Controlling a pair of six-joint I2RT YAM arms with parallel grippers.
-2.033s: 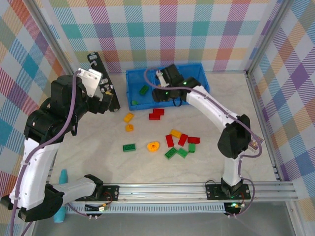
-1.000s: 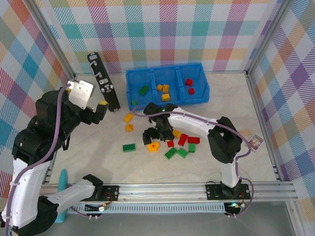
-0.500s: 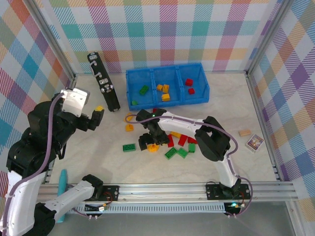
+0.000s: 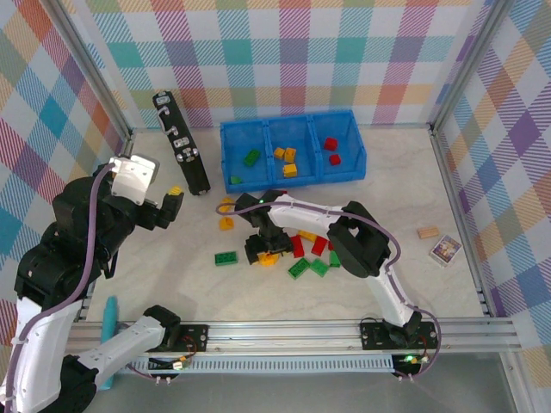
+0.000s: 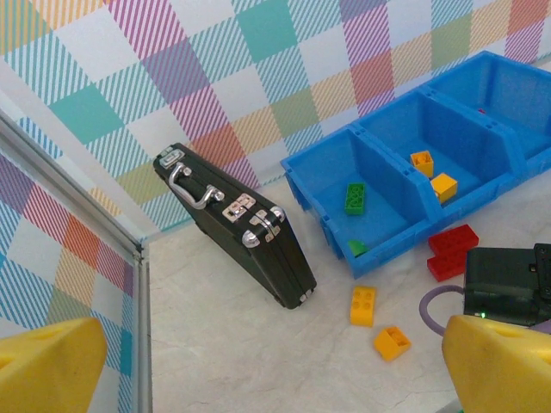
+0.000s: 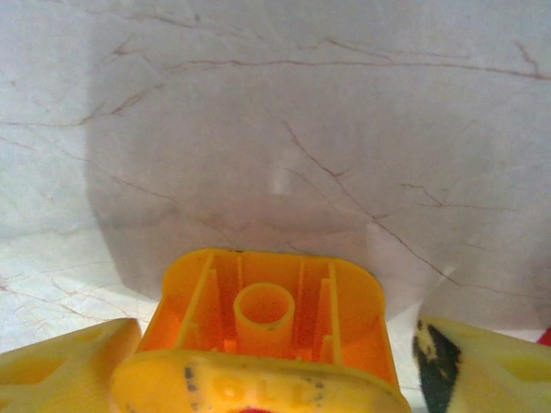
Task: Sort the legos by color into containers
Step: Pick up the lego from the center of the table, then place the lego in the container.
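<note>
The orange round lego [image 4: 269, 256] [image 6: 267, 314] lies on the table, hollow side toward the right wrist camera. My right gripper [image 4: 261, 249] [image 6: 275, 348] is low over it, open, with one finger on each side and a thin gap at the right finger. More red, green and yellow legos [image 4: 320, 245] lie just right of it, and two yellow ones [image 4: 225, 213] [image 5: 362, 305] to the left. The blue three-compartment bin [image 4: 293, 182] [image 5: 392, 249] holds green, orange and red legos, one colour per compartment. My left gripper [image 4: 169, 203] [image 5: 275, 379] hangs raised at the left, open and empty.
A black case with metal latches [image 4: 181, 142] [image 5: 237, 228] stands left of the bin. A single green lego [image 4: 226, 258] lies left of the right gripper. A small wooden block [image 4: 428, 232] and a card box [image 4: 446, 249] sit at the right. A teal object [image 4: 110, 318] stands by the left base.
My right gripper left the bin, swung to the table's middle and came down over the orange round lego. My left arm pulled back from the case toward the near left.
</note>
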